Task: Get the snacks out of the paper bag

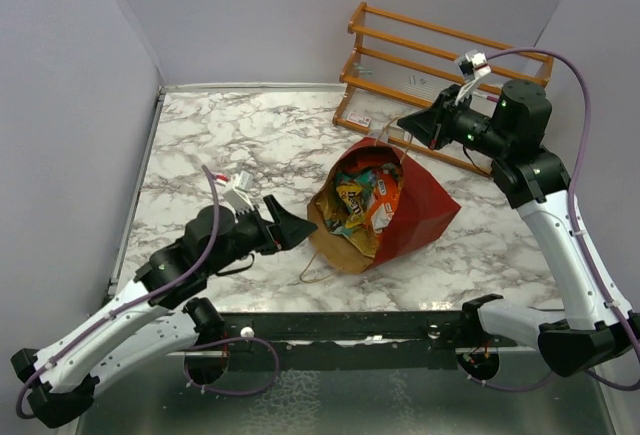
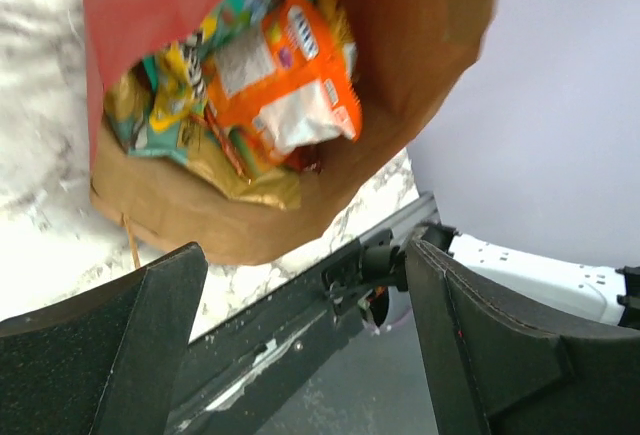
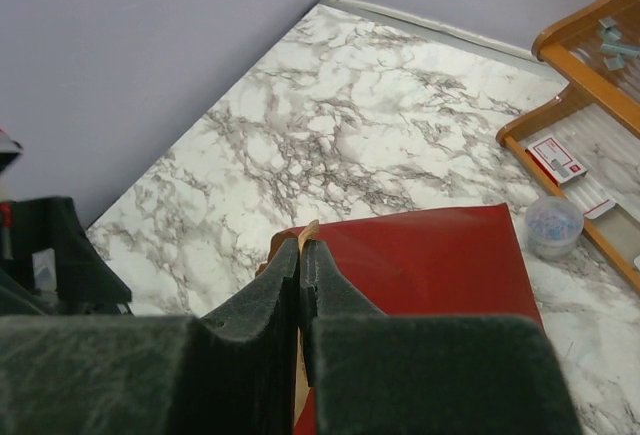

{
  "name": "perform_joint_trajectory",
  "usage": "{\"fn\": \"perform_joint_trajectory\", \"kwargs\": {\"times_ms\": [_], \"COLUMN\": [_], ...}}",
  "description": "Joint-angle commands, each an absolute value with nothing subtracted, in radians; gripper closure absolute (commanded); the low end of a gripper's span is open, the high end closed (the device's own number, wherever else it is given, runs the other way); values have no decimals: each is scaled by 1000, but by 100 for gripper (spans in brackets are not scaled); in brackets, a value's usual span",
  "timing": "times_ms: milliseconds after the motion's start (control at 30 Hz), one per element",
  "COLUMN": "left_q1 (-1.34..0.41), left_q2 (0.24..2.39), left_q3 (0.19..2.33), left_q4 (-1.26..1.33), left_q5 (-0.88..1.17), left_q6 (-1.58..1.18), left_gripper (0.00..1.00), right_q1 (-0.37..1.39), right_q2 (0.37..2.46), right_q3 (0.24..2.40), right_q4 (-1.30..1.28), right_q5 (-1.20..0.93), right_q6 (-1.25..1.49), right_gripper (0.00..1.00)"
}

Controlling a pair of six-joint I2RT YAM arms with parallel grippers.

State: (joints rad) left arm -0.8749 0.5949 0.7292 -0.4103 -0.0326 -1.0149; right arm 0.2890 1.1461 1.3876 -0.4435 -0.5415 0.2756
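The red paper bag point(image 1: 425, 210) lies tilted on the marble table, its brown mouth facing my left arm. Inside are the snacks point(image 1: 365, 200): an orange packet point(image 2: 290, 85), a teal-green packet point(image 2: 150, 125) and yellow and red ones. My left gripper point(image 1: 290, 225) is open and empty just outside the bag's mouth; its fingers frame the bag's lower lip in the left wrist view point(image 2: 300, 355). My right gripper point(image 1: 408, 127) is above the bag's far rim, shut on the bag's thin tan handle point(image 3: 301, 247). The bag's red side point(image 3: 430, 265) lies below it.
An orange wooden rack point(image 1: 440, 65) stands at the back right against the wall. A small clear plastic cup point(image 3: 553, 225) sits by its base. The table's black front rail point(image 1: 350, 327) runs just below the bag. Grey walls close the left and back.
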Motion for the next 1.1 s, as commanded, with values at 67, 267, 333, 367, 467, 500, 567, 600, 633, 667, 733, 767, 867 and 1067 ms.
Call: {"fn": "perform_joint_trajectory", "kwargs": {"times_ms": [67,267,333,367,467,500,567,600,633,667,733,767,867,1067], "left_q1": [-881,-881,-885,-893,-941,-959,-994,-1007,-1015,-1017,-1017,-1017,-1018,-1027], "left_q2": [741,956,1029,1060,1155,1185,1240,1268,1289,1310,1347,1372,1463,1578], "left_q3": [987,1033,1026,1026,1047,1061,1085,1093,1097,1091,1087,1097,1163,1189], "left_q4": [-576,-342,-246,-213,-170,-161,-145,-142,-128,-106,-64,-52,-33,13], "left_q5": [-94,84,140,147,83,50,-17,-57,-89,-107,-119,-119,-98,-130], "left_q6": [-797,-737,-730,-722,-673,-651,-610,-596,-594,-596,-604,-607,-623,-697], "left_gripper": [16,14,11,10,10,10,12,14,17,20,22,23,22,19], "right_q1": [290,290,290,290,290,290,290,290,290,290,290,290,290,290], "right_q2": [1126,1104,1107,1112,1133,1140,1153,1160,1166,1170,1172,1173,1177,1161], "right_q3": [1415,1368,1368,1375,1398,1404,1407,1410,1415,1422,1429,1432,1443,1436], "right_q4": [-425,-394,-398,-406,-436,-444,-449,-454,-461,-468,-474,-475,-480,-470], "right_q5": [-551,-476,-434,-411,-345,-333,-328,-324,-320,-316,-299,-294,-301,-328], "right_q6": [282,298,305,307,311,310,306,305,303,298,291,287,281,278], "right_gripper": [98,98,98,98,98,98,98,98,98,98,98,98,98,98]}}
